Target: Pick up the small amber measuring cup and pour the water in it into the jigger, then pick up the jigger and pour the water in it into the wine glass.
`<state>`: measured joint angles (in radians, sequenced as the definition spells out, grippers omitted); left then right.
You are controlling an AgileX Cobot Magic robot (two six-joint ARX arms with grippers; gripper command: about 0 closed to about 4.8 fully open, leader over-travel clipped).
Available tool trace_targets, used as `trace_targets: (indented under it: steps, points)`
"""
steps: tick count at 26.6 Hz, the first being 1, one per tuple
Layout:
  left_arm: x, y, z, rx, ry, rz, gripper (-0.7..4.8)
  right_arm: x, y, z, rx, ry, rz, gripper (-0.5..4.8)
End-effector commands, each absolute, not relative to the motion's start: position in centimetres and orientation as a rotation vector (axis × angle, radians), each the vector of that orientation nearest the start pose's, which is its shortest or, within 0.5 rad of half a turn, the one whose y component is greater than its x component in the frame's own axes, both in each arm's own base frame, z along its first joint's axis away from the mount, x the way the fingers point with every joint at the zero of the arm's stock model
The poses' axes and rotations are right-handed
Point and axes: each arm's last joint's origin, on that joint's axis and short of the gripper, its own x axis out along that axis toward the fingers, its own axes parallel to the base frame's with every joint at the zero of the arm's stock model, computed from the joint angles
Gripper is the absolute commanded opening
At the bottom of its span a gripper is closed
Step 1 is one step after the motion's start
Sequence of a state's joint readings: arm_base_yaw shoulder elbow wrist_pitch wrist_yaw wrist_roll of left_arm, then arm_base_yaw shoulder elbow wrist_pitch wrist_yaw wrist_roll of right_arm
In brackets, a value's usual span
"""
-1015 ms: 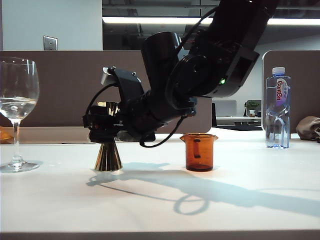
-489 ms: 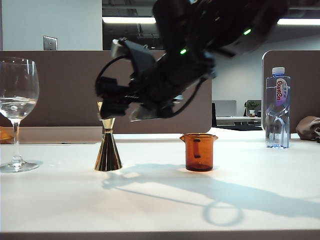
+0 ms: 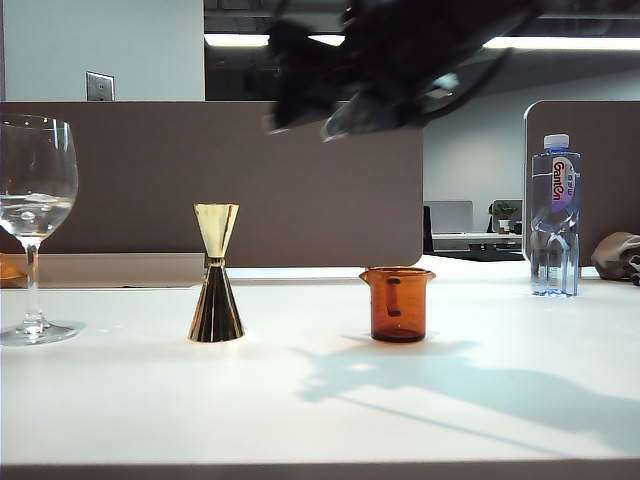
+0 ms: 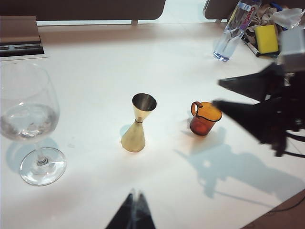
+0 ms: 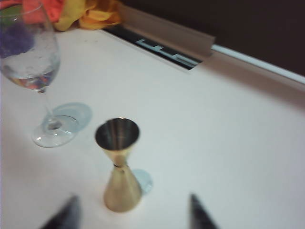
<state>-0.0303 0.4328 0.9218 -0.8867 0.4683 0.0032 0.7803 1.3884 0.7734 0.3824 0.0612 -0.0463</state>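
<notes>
White counter (image 3: 520, 330), glossy, arm shadow at lower right. Wine glass (image 3: 34, 225) with water (image 3: 33, 214) at far left; jigger (image 3: 216, 273) upright left of centre; small amber measuring cup (image 3: 398, 303) at centre; plastic bottle (image 3: 556, 215) far right. Brown partition (image 3: 130, 170) and ceiling strip lights (image 3: 262, 40) behind. Right end effector (image 5: 131, 212) blurred at top centre, released, empty. Left end effector (image 4: 133, 210) closed, empty, high over counter.

A clear plastic water bottle (image 3: 555, 215) is standing at the far right edge of the table, well away from the raised right gripper (image 3: 300, 95). It is showing a label with red lettering that reads roughly "Ganten"; the smaller print is too blurred to read. No other text is legible.
</notes>
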Motion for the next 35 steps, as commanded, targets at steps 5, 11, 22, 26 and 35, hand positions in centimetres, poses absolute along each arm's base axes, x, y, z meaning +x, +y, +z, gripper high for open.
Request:
trace_targets:
  steps: [5,11,22,26,35]
  points:
    - [5.4,-1.5,34.8,-0.081,0.377,-0.495,-0.02,19.1,12.3,25.6,-0.085,0.096,0.557,-0.05]
    - [5.4,-1.5,34.8,-0.081,0.377,-0.496,-0.02,17.5,7.7,24.4,-0.039,0.084,0.447,-0.05]
    - [5.4,-1.5,34.8,-0.081,0.377,-0.496,-0.02,13.9,4.4,20.8,-0.007,0.053,0.36,-0.05]
    - [5.4,-1.5,34.8,-0.081,0.377,-0.496,-0.02,13.0,4.1,19.7,-0.007,0.055,0.36,-0.05]
    - [5.4,-1.5,34.8,-0.081,0.377,-0.496,-0.02,12.0,2.9,16.6,0.051,0.145,0.262,-0.05]
